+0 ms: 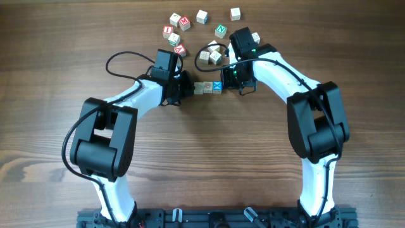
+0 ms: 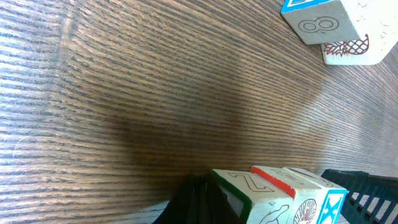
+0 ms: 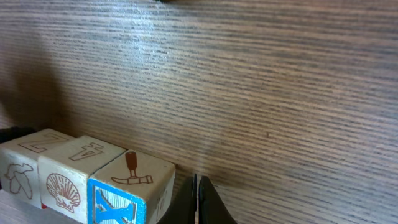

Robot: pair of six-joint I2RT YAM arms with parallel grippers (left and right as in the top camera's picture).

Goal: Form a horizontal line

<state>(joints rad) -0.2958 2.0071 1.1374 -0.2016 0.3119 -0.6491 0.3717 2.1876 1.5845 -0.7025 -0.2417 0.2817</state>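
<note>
line point(image 1: 208, 87) btwn L fingers point(image 2: 193, 204), R fingers point(image 3: 199, 205)

The horizontal line point(image 1: 207, 87) is a short, straight row of three small wooden letter cubes. It lies flat on the brown wood-grain table point(image 1: 202, 158) near its middle. In the overhead view it runs left to right, tilted very slightly upward toward its right end. The cubes sit face to face and touch, with no gap visible. The cyan-faced cube point(image 3: 124, 186) at the right end shows a white X on its cyan top and a brown hammer drawing on its side. The middle cube point(image 3: 68, 177) is pale beige, with a shell on top, a 4 on its side and a red edge. The far cube point(image 3: 22, 163) is also pale, with a bird outline, a Z on one side and a green side.
</note>
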